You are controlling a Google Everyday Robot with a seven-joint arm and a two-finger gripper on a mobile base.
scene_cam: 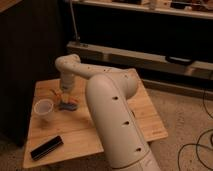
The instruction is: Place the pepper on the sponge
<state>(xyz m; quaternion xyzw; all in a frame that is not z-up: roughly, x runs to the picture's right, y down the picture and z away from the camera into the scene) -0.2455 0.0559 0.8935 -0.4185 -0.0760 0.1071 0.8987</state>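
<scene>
Cup [43, 109] upright near left edge of surface [145, 117], contents unclear. Pincer [65, 94] closed, low over sponge [65, 107] and pepper [70, 100]; grip uncertain. Black block [46, 148] at near edge. Open room right.

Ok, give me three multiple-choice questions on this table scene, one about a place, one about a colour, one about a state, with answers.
1. Where does the black block lie?
A) near the table's front-left corner
B) on the floor
C) on the shelf behind

2. What colour is the sponge?
A) green
B) light blue
C) black

3. How is the gripper?
A) wide open, high over the table's right edge
B) shut, low over the sponge
C) out of sight

Answers: 1 A, the block lies flat on the wood by that corner. 2 B, pale blue shows under the gripper. 3 B, it hangs closed just above the sponge.
</scene>
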